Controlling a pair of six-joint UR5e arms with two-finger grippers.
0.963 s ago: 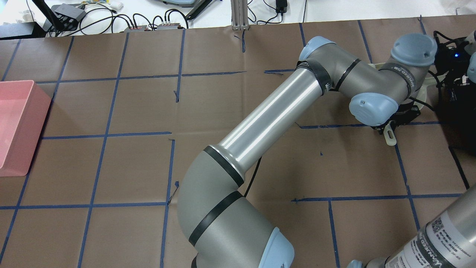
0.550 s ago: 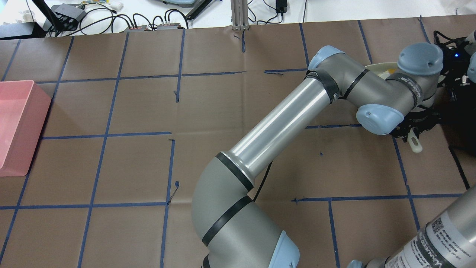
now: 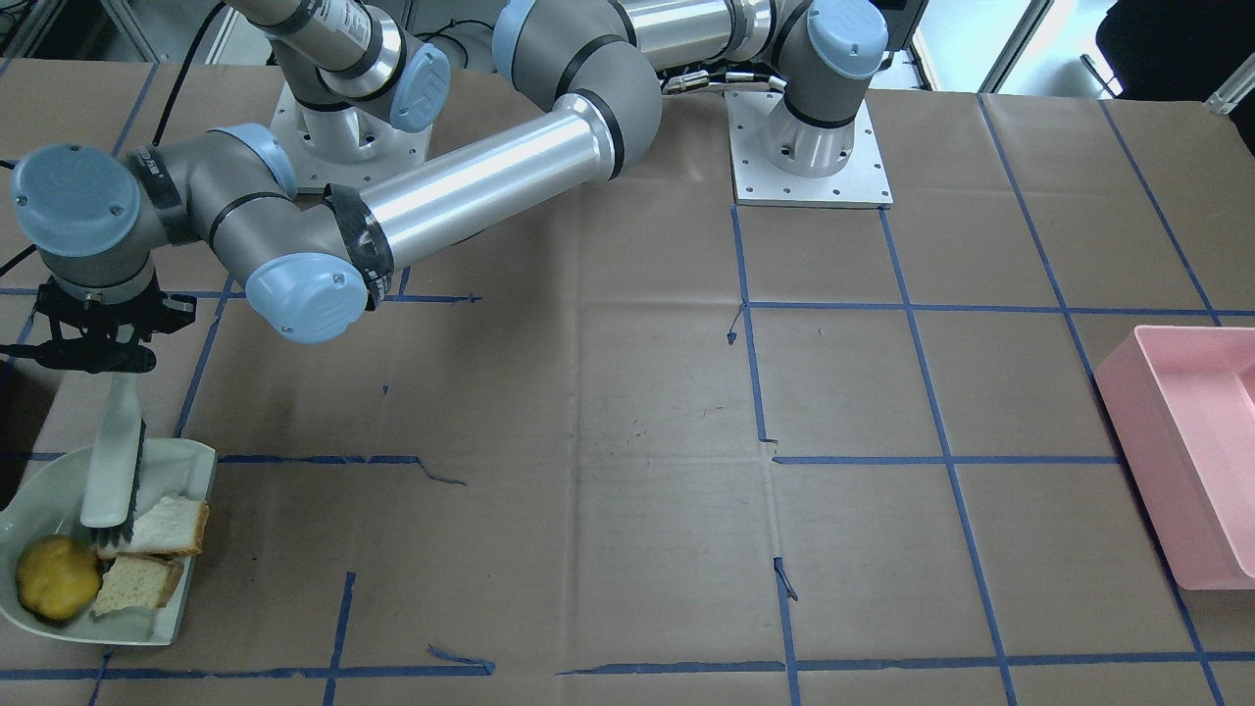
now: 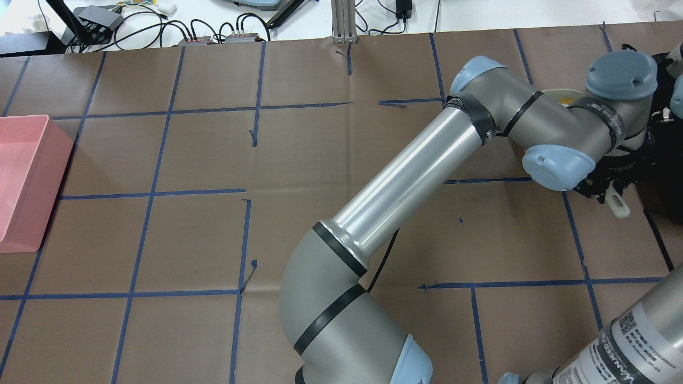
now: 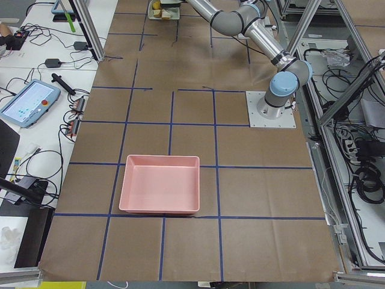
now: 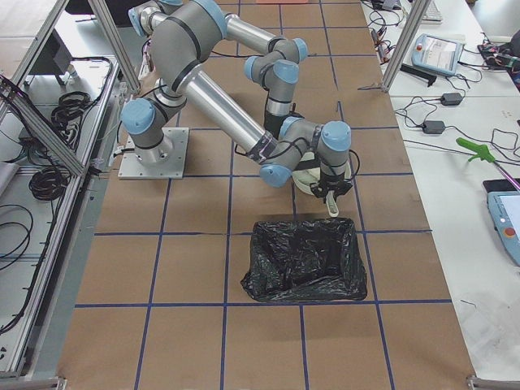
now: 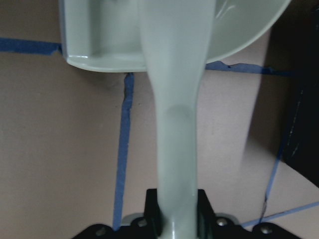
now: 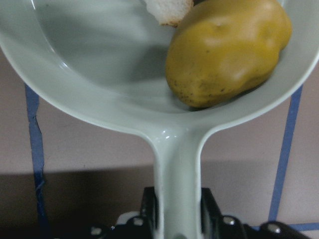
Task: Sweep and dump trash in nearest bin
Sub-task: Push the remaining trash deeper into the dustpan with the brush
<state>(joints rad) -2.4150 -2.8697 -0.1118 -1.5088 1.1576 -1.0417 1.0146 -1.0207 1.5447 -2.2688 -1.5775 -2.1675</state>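
Observation:
A pale green dustpan [image 3: 186, 461] sits at the table's right end and holds the trash: a yellow-brown potato-like lump [image 3: 57, 579] and two torn bread pieces [image 3: 169, 525] [image 3: 137, 580]. My left gripper [image 3: 93, 343] has reached across and is shut on a pale green brush [image 3: 110, 461], whose bristles rest in the pan beside the bread. In the left wrist view the brush handle [image 7: 174, 114] runs from the jaws to the pan. My right gripper [image 8: 177, 209] is shut on the dustpan handle [image 8: 177, 164]; the lump [image 8: 229, 50] lies in the pan.
A bin lined with a black bag [image 6: 305, 258] stands just beyond the dustpan at the right end. A pink bin [image 4: 21, 181] stands at the far left end, at the right in the front view [image 3: 1191, 451]. My left arm [image 4: 405, 176] spans the table diagonally.
My left arm has swung further toward the right end, carrying the brush with it. The dustpan's rim now peeks out behind the left wrist.

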